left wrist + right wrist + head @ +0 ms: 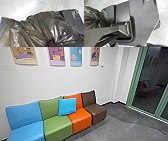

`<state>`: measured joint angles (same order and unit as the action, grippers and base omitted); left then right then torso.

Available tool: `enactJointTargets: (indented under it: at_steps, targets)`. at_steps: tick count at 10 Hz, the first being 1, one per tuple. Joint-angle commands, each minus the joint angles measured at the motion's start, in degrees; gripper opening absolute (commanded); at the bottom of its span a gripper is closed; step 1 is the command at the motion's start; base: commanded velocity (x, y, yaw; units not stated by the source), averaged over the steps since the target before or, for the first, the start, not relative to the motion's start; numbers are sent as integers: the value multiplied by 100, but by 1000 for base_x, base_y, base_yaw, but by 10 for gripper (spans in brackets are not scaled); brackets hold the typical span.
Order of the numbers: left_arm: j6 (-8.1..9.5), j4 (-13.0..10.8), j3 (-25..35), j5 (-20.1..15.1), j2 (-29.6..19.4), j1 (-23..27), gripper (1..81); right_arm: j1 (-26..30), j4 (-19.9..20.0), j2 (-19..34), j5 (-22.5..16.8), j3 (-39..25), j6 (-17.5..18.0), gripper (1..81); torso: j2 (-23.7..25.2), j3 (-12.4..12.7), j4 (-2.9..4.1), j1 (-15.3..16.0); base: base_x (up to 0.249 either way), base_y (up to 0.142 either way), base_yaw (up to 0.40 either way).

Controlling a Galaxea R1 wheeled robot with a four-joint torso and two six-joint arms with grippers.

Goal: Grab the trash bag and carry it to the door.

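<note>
Trash bag noted in the left wrist view, beside the robot's dark base plate; its film bunches tightly at the left gripper, whose jaws are judged closed on it; state of the right gripper's jaws cannot be told; the gathered hold presumably keeps the mouth shut and the contents in, and carriage close to the base probably limits swing; cushion leans on the backrests of the seats, which line the wall, likely to leave a passage; green-framed glass stands to one side, not confirmed as the door; bag finish is glossy, thin and brownish-black, paler where stretched, with sharp pleats fanning from the gather and a rounded bulge; contents cannot be identified
</note>
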<state>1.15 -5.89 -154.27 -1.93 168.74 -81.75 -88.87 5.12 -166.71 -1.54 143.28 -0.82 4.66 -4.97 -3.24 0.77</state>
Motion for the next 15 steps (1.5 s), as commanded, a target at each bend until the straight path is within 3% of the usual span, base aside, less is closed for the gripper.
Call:
enactJointTargets:
  at_steps: [1, 15]
  targets:
    - [-35, -44, -24, -300, -42, 366, 10, 251, -46, 12, -383, -38, -24, 811, 0, 0, 0, 0, 0, 0, -171]
    - [-35, -44, -24, -300, -24, 366, 10, 224, -29, -23, -383, 6, -24, 811, 0, 0, 0, 0, 0, 0, -205]
